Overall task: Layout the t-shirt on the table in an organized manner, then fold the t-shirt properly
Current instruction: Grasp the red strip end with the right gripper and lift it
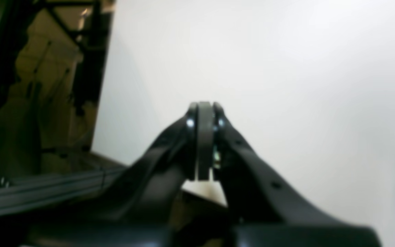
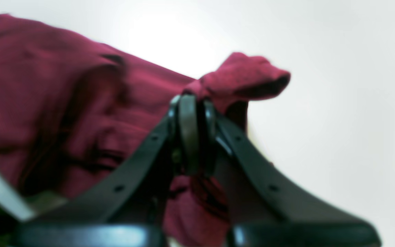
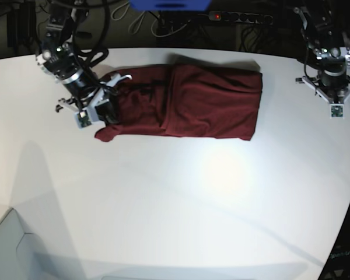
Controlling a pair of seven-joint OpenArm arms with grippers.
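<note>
Across the far half of the white table point(image 3: 163, 198), the dark maroon t-shirt point(image 3: 210, 102) lies folded into a long band, its right end squared off and its left end bunched and rumpled. Its body shows an overlapping fold line running top to bottom near the middle.

At that rumpled left end sits the right hand point(image 3: 105, 111), which appears on the left of the base view. Its jaws are pressed together on a pinch of the cloth: the right wrist view shows the closed fingertips point(image 2: 192, 103) with a raised tuft of red knit just beyond and beside them, and more fabric draped under the fingers.

Well apart from the shirt, at the table's far right edge in the base view, the left hand point(image 3: 333, 96) hangs above bare white surface. The left wrist view shows its fingertips point(image 1: 204, 113) fully closed against each other with nothing between them, only the white tabletop beyond and a dark frame off the table's edge to the left.
</note>
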